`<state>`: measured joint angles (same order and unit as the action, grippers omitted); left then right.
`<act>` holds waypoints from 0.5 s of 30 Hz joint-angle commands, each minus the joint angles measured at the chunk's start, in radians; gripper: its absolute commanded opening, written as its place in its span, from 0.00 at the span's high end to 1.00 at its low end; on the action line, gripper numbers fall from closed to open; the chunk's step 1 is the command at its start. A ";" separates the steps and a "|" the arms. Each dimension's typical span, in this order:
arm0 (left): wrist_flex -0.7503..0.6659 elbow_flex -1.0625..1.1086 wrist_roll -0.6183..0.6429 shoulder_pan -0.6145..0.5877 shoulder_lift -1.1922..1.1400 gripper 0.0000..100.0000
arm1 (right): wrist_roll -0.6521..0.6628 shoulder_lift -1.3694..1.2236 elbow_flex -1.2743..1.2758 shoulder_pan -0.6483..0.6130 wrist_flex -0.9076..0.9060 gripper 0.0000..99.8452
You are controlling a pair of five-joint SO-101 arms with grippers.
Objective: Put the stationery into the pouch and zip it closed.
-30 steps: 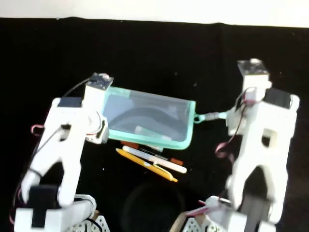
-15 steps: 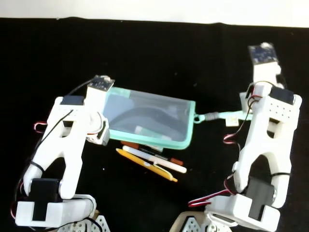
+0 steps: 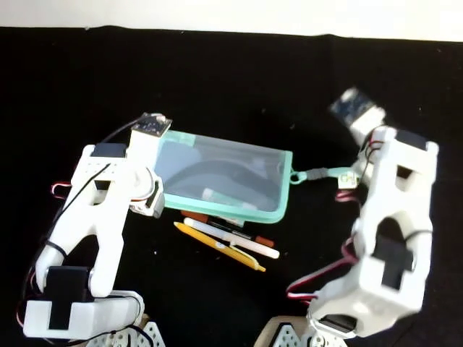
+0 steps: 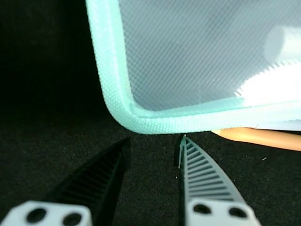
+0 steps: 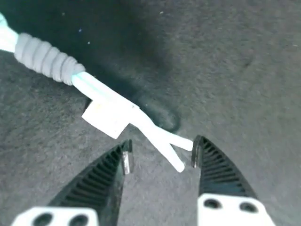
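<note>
The teal mesh pouch [image 3: 224,181] lies flat at the table's middle, with a pale pull cord [image 3: 322,173] trailing off its right corner. Just in front of it lie a yellow pen [image 3: 221,247], a white pen [image 3: 235,240] and a darker pen with orange ends [image 3: 224,220]. My left gripper [image 4: 155,139] is open, its tips just short of the pouch's rounded corner [image 4: 124,117]; an orange pen [image 4: 263,139] lies beside that corner. My right gripper [image 5: 162,141] is open low over the cloth, the cord's loose ends [image 5: 164,141] between its fingers, beyond its white tag [image 5: 108,115].
The table is covered in black cloth [image 3: 239,79] with a pale wall strip behind. The left arm [image 3: 101,210] stands against the pouch's left end, the right arm [image 3: 391,217] at the cord's end. Bare cloth stretches behind the pouch.
The right arm has swung and twisted, its wrist camera moving left and lower toward the cord's end. The left arm shifted slightly a second ago, then held. Pouch and pens have not moved.
</note>
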<state>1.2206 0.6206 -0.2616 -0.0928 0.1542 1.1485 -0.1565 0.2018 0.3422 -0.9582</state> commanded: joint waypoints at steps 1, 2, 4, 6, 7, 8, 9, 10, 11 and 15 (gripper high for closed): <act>0.002 -0.031 0.006 -0.005 0.004 0.82 | 0.072 -0.058 -0.119 -0.008 0.027 0.79; 0.002 -0.031 0.006 -0.005 0.004 0.82 | 0.074 -0.085 -0.148 -0.007 0.027 0.79; 0.002 -0.031 0.006 -0.005 0.004 0.82 | 0.106 -0.148 -0.200 -0.002 0.027 0.79; 0.005 -0.031 0.006 -0.005 0.004 0.82 | 0.123 -0.206 -0.248 0.001 0.027 0.79; 0.005 -0.031 0.006 -0.005 0.004 0.82 | 0.123 -0.232 -0.271 0.001 0.027 0.79; 0.005 -0.031 0.006 -0.005 0.004 0.82 | 0.123 -0.254 -0.294 0.001 0.025 0.79; 0.003 -0.031 0.006 -0.005 0.004 0.82 | 0.123 -0.272 -0.317 0.002 0.022 0.79; 0.002 -0.031 0.006 -0.005 0.004 0.82 | 0.123 -0.288 -0.332 0.002 0.022 0.79; 0.002 -0.031 0.006 -0.005 0.004 0.82 | 0.123 -0.298 -0.344 0.001 0.021 0.79; 0.002 -0.031 0.006 -0.005 0.004 0.82 | 0.123 -0.315 -0.355 0.004 0.021 0.79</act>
<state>1.2206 0.6206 -0.2601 -0.0913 0.1542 1.2206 -0.4818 -0.1082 0.3422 -0.9582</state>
